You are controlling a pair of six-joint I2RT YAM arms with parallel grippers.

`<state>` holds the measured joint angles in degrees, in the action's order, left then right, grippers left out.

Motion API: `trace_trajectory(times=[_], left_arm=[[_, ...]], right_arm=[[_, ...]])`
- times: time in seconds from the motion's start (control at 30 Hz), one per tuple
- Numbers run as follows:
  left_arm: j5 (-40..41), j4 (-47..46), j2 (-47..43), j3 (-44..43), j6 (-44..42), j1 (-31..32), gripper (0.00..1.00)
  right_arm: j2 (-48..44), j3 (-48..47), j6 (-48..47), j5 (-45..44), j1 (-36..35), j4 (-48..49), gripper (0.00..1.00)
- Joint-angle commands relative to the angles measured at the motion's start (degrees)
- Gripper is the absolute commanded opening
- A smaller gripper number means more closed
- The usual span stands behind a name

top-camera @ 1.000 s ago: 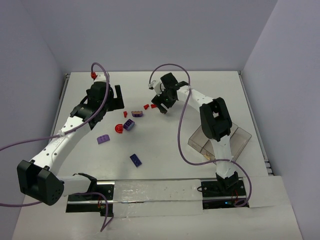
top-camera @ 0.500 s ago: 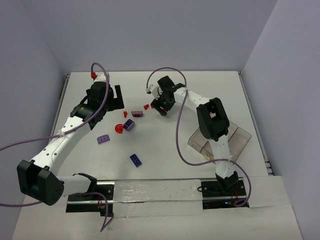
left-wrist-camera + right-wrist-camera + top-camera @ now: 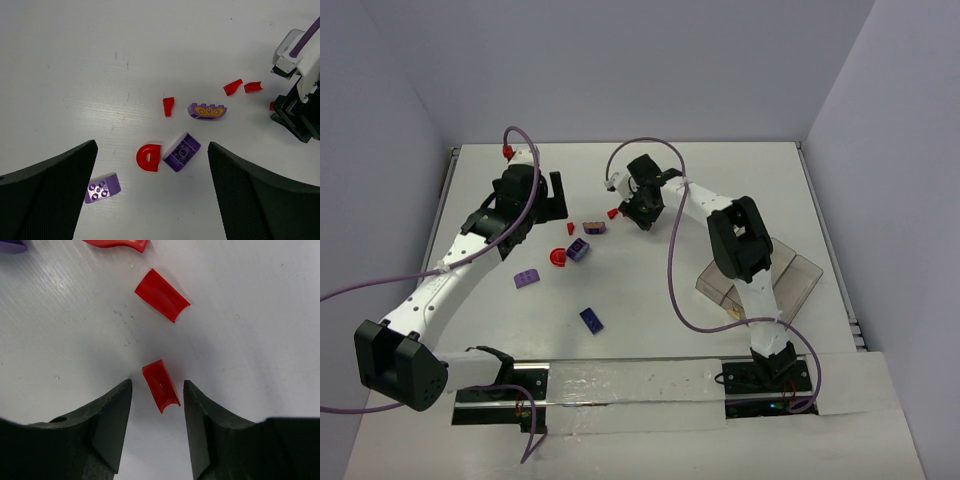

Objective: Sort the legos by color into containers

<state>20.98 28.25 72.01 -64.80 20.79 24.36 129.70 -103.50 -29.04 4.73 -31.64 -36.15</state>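
Observation:
My right gripper [image 3: 157, 390] is open and low over the table, with a small red curved lego [image 3: 161, 385] lying between its jaws and touching neither. A second red piece [image 3: 162, 295] and a third [image 3: 117, 244] lie just beyond. In the top view this gripper [image 3: 642, 212] is next to a red piece [image 3: 613, 213]. My left gripper [image 3: 152, 200] is open and empty above a red half-disc [image 3: 148, 157], a purple brick [image 3: 181, 151], a light purple brick [image 3: 102, 188] and a crown-printed purple piece [image 3: 206, 110]. A dark blue-violet brick [image 3: 591, 319] lies nearer the bases.
The clear smoky tray [image 3: 802, 283] sits at the right, partly hidden under my right arm. Another small red piece [image 3: 168, 106] lies left of the crown piece. Grey walls close the table at the back and sides. Purple cables loop over both arms.
My right gripper has moved left, toward the small red pieces. The left arm and the legos have not moved.

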Motion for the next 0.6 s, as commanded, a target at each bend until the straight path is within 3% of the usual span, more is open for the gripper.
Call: trace_trajectory(times=[0.0, 0.17, 0.2, 0.23, 0.43, 0.57], left_arm=[[1.07, -0.13, -1.83, 0.09, -0.66, 0.43, 0.99], [0.9, -0.38, -1.87, 0.11, -0.65, 0.43, 0.99], [0.83, -0.31, -1.87, 0.04, -0.59, 0.43, 0.99], [0.81, -0.3, -1.78, -0.01, -0.48, 0.43, 0.99], [-0.2, -0.87, -1.74, 0.2, 0.26, 0.43, 0.99], [0.65, -1.08, -1.96, 0.36, 0.81, 0.51, 0.99]], right_arm=[[0.46, -0.71, 0.07, -2.02, -0.26, -0.12, 0.42], [-1.57, -0.48, 1.85, -2.97, -0.27, 0.03, 0.18], [-3.07, -0.62, 2.74, -2.97, -0.27, 0.1, 0.05], [-3.94, -0.65, 3.42, -3.0, -0.27, 0.06, 0.01], [-11.8, 0.98, 6.98, -4.46, -0.22, 1.0, 0.0], [-20.4, 7.65, 11.84, -6.87, 0.4, 4.91, 0.0]])
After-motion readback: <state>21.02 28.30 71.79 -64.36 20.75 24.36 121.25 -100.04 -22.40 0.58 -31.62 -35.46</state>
